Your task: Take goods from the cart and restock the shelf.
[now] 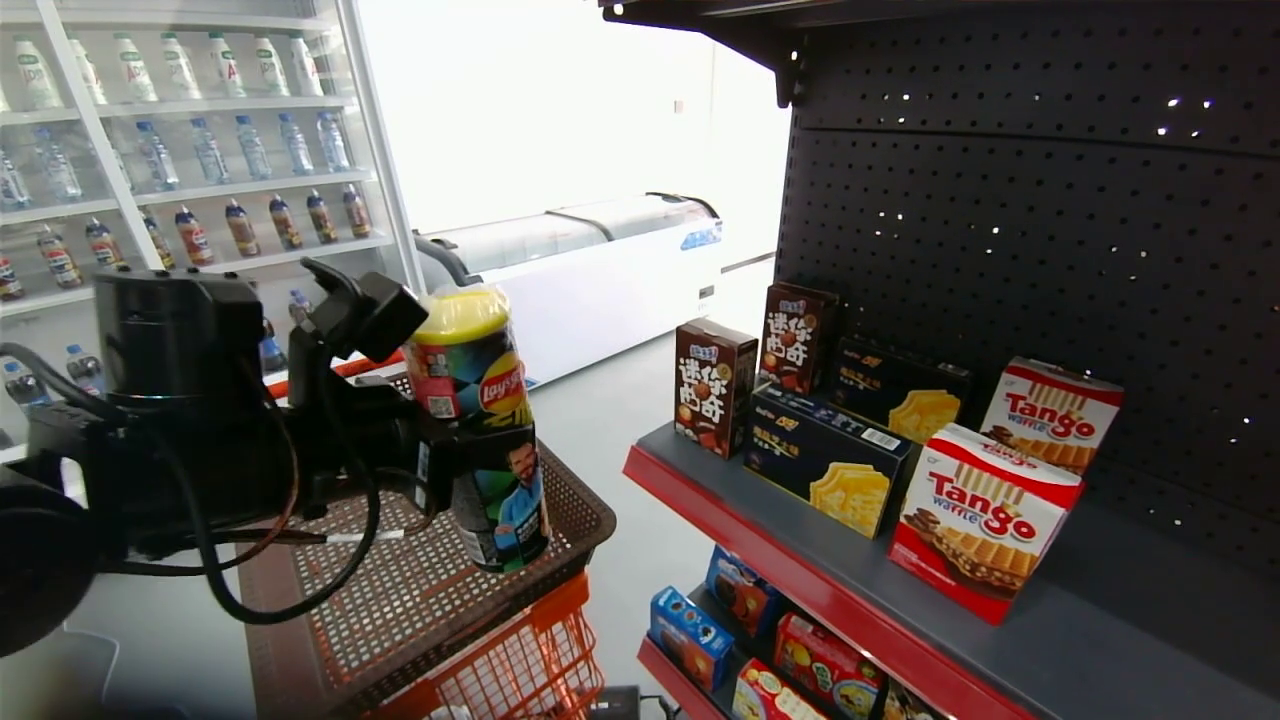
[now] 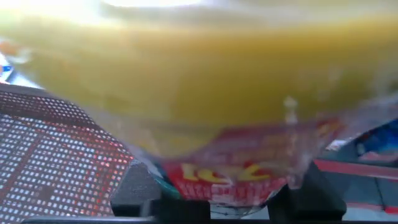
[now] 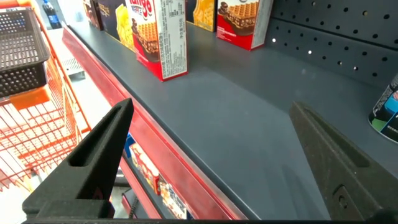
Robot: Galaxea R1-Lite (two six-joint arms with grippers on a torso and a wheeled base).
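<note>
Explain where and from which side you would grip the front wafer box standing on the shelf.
Grip the front wafer box across its thin depth, front and back faces, coming from its narrow side panel, probably: it stands upright, with bare shelf on that side.

- The chip can (image 2: pixel 205 81) is a close blur in the left wrist view. Its yellow lid runs off the picture's edges and its label is smeared.
- One finger of the left gripper (image 1: pixel 445 470) is hidden behind that can.
- A second can (image 3: pixel 387 109), far along the shelf (image 3: pixel 249 124), is cut by the edge.
- The lower boxes (image 1: pixel 800 650) are cut off at the near edge of the head view.
</note>
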